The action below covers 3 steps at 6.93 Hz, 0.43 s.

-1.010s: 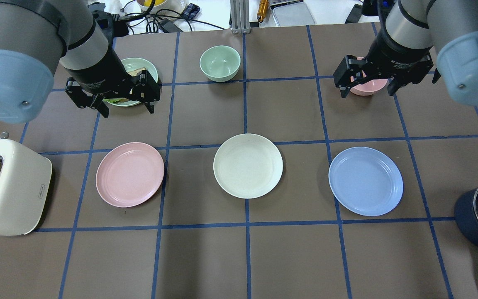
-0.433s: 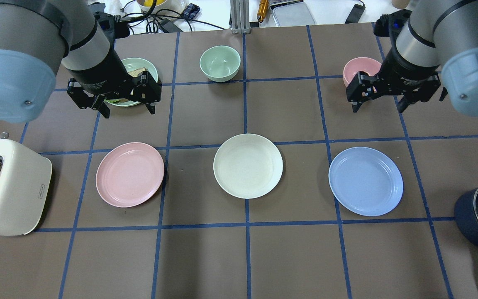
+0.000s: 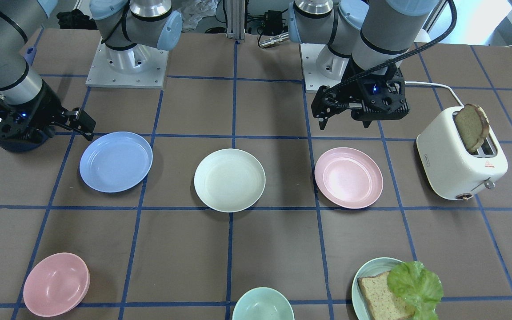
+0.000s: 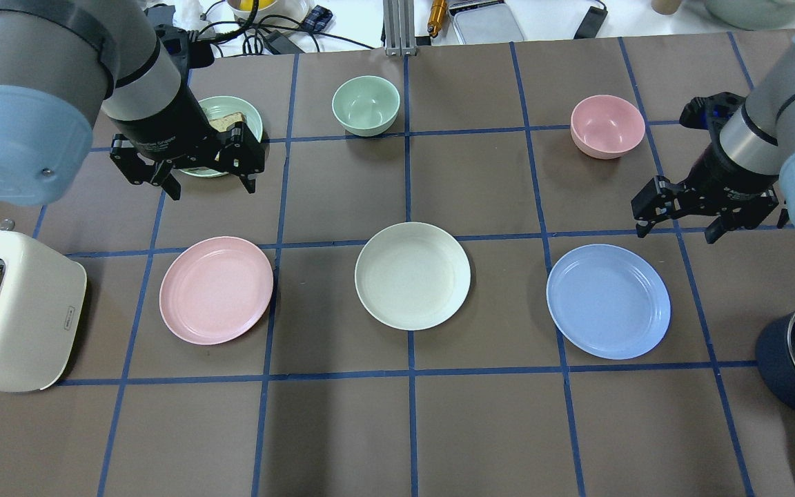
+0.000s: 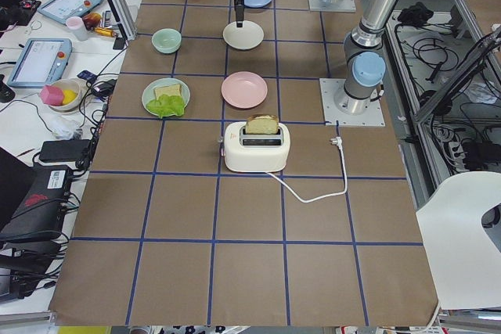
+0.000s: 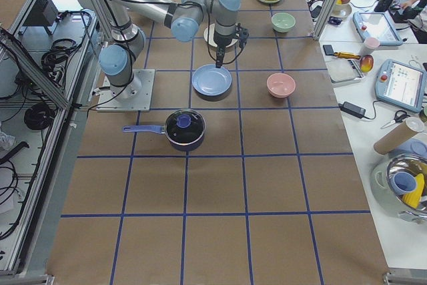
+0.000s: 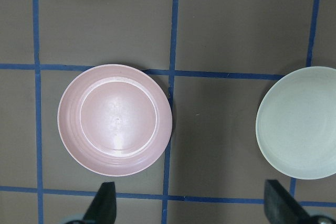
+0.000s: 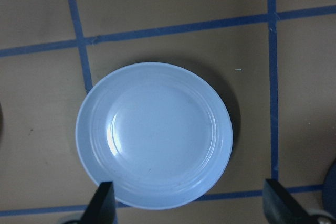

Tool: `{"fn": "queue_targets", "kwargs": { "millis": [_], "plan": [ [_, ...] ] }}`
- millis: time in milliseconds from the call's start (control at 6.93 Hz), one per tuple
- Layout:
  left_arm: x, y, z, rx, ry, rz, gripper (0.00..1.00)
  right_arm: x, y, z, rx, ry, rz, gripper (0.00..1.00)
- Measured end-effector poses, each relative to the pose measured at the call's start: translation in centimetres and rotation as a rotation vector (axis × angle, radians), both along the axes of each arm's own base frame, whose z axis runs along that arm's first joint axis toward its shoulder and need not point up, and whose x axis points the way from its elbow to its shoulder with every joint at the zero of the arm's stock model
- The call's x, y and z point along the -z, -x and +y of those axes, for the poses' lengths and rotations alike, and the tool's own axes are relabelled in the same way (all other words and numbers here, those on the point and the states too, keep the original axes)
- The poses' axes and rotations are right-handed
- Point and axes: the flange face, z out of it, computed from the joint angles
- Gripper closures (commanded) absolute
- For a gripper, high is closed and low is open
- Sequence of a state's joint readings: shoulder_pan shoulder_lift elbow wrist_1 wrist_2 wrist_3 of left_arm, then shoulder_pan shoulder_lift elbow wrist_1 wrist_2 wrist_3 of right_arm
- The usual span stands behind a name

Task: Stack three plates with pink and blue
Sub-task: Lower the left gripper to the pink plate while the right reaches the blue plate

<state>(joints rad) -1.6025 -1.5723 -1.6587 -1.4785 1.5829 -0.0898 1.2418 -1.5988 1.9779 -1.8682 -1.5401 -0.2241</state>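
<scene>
Three separate plates lie in a row on the desk [image 4: 480,428]: pink plate [image 4: 216,290], cream plate [image 4: 413,275], blue plate [image 4: 608,301]. The left hand [image 4: 213,188] and right hand [image 4: 675,233] hover wide open (both empty). Pinching such low rims shallowly could let a plate slip or skid.

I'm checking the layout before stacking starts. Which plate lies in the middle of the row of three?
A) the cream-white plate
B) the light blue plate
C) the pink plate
A: the cream-white plate lies between the pink plate and the light blue plate, and none of them touch.
</scene>
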Motion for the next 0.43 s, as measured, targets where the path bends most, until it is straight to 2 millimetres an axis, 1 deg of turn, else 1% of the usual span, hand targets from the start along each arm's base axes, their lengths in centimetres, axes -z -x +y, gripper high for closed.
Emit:
{"fn": "queue_targets", "kwargs": {
  "millis": [144, 289, 433],
  "plan": [
    [0.9, -0.2, -0.1, 0.013, -0.001, 0.000, 0.00, 3.1, 1.4, 0.3, -0.005, 0.007, 0.002, 0.00],
    [2.3, -0.3, -0.2, 0.026, 0.009, 0.000, 0.00, 5.7, 2.6, 0.6, 0.003, 0.014, 0.007, 0.00],
    [4.2, -0.3, -0.1, 0.042, 0.037, 0.000, 0.01, 7.7, 3.5, 1.1, -0.001, 0.008, 0.004, 0.00]
  ]
}}
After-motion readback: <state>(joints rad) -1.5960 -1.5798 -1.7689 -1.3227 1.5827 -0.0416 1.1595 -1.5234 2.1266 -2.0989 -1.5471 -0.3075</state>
